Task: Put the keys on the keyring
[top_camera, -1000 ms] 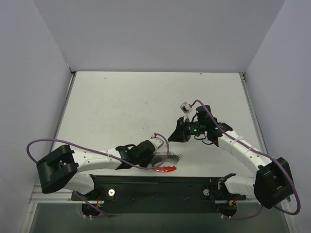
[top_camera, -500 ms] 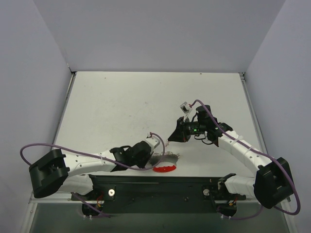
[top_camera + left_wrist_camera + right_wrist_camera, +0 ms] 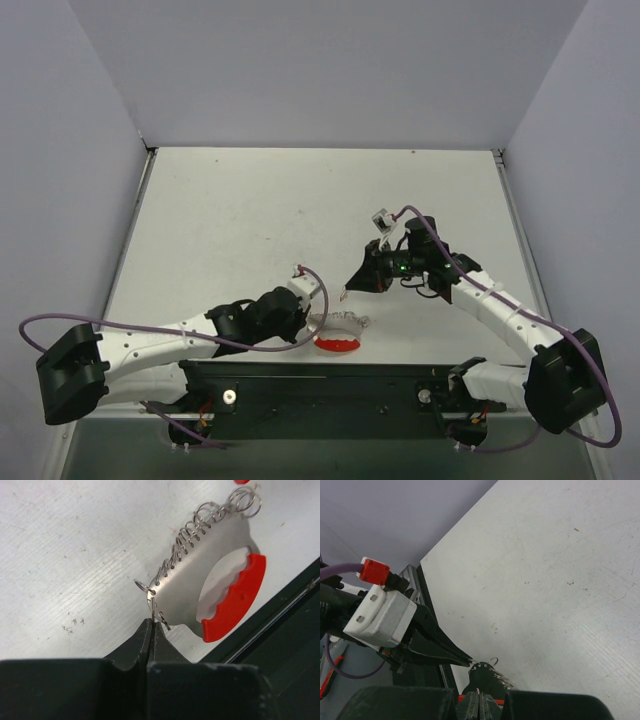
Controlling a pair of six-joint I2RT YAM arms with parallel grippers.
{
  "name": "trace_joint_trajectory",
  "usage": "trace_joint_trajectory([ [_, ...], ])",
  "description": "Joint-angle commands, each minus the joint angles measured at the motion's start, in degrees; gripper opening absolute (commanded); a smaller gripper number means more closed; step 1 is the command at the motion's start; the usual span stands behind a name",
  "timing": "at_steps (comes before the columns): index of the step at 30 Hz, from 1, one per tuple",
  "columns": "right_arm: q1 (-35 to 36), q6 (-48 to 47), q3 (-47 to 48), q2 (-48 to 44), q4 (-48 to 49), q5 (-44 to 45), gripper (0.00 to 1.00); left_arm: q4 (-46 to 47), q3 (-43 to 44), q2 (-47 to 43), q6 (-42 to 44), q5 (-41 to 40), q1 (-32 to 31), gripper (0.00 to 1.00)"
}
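At six o'clock on the table (image 3: 250, 220), the keyring (image 3: 232, 600) is pinched by one thin loop in the left gripper (image 3: 151, 624) and could be twisted free. The right gripper (image 3: 479, 700), at its one o'clock, is closed; its load cannot be told.

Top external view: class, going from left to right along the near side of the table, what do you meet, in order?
Left arm's big black joint → left gripper → keyring → right arm's big black joint.
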Motion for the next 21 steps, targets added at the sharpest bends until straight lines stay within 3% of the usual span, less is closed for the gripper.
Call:
trace_joint_trajectory([
  [1,0.22,-0.18,1.22,-3.86,1.19,-2.26,0.00,2.22,3.73,-5.41,0.80,-0.91,0.71,0.00],
  [21,1.01,-0.18,8.52,-11.51,-3.11,-5.16,0.00,21.11,5.85,-14.29,18.64,13.66,1.76,0.00],
])
